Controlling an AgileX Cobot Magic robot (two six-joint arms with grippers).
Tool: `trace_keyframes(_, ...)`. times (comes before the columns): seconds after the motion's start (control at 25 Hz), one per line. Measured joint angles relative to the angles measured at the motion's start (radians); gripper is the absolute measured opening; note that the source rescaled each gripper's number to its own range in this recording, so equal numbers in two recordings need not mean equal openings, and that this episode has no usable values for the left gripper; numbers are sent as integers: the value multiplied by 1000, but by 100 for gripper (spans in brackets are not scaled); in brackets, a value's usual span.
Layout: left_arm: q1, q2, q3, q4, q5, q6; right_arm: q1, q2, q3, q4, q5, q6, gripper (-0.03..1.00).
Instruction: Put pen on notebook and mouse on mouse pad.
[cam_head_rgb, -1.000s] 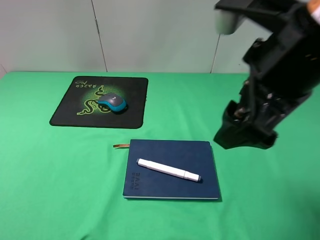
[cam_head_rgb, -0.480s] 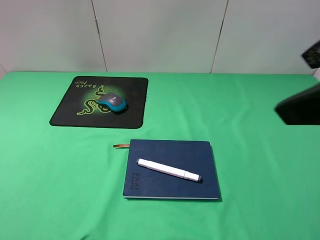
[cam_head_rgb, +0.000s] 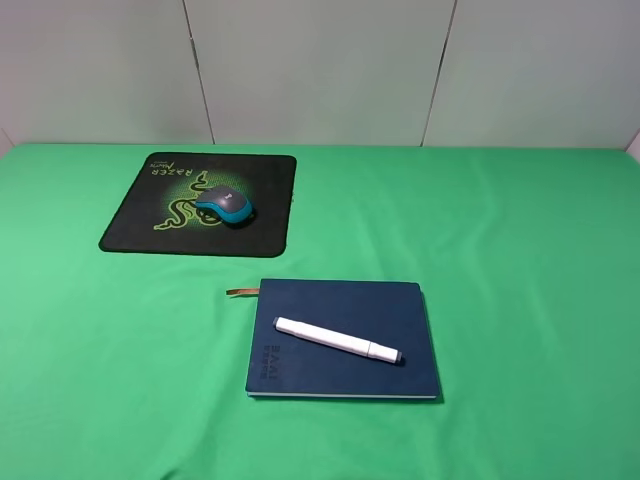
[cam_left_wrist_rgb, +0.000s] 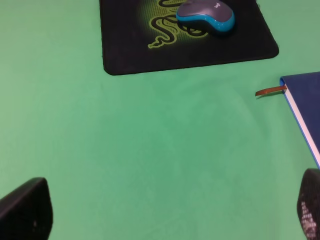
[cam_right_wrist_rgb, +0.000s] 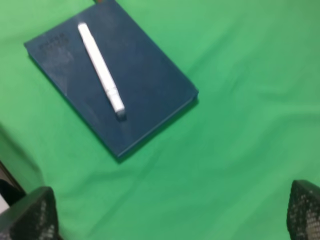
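Overhead, the green table (cam_head_rgb: 520, 300) filled the view, with no arm over it. The pad (cam_head_rgb: 200, 203) was the largest item, a black, roughly square mat at the far left, printed with a green three-headed snake and green "RAZER" lettering in its far-left corner. Nearer the camera and toward the middle lay the notebook (cam_head_rgb: 343, 338), a dark navy hardcover lying flat and shut, faint embossed lettering along its left edge and a thin brown ribbon (cam_head_rgb: 241, 292) sticking out at its far-left corner. The pen (cam_head_rgb: 337, 340), slim and white with a small dark tip at its right end, lay slantwise across the cover, wholly on the notebook. The mouse (cam_head_rgb: 224, 205), teal at the sides and dark grey on top, sat on the pad, on the snake print.

The left gripper (cam_left_wrist_rgb: 165, 210) was released, its dark fingertips wide apart above bare cloth. The right gripper (cam_right_wrist_rgb: 172, 212) likewise stood spread, empty, near the notebook.
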Motion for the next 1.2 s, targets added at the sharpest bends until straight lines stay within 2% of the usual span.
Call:
trace_keyframes(0.08, 0, 0, 0, 0, 0, 0, -16, -45, 38, 0, 0, 24, 100)
trace_keyframes(0.2, 0, 0, 0, 0, 0, 0, -92, -83, 89, 7, 1, 41, 100)
trace_keyframes(0.36, 0, 0, 0, 0, 0, 0, -253, -111, 144, 42, -11, 43, 100)
trace_keyframes(0.6, 0, 0, 0, 0, 0, 0, -492, -210, 201, 125, -100, 44, 100)
trace_keyframes(0.76, 0, 0, 0, 0, 0, 0, -623, -314, 238, 146, -152, 44, 100)
trace_keyframes(1.04, 0, 0, 0, 0, 0, 0, -767, -465, 303, 146, -190, 44, 100)
trace_keyframes(1.2, 0, 0, 0, 0, 0, 0, -801, -466, 304, 146, -201, 44, 100)
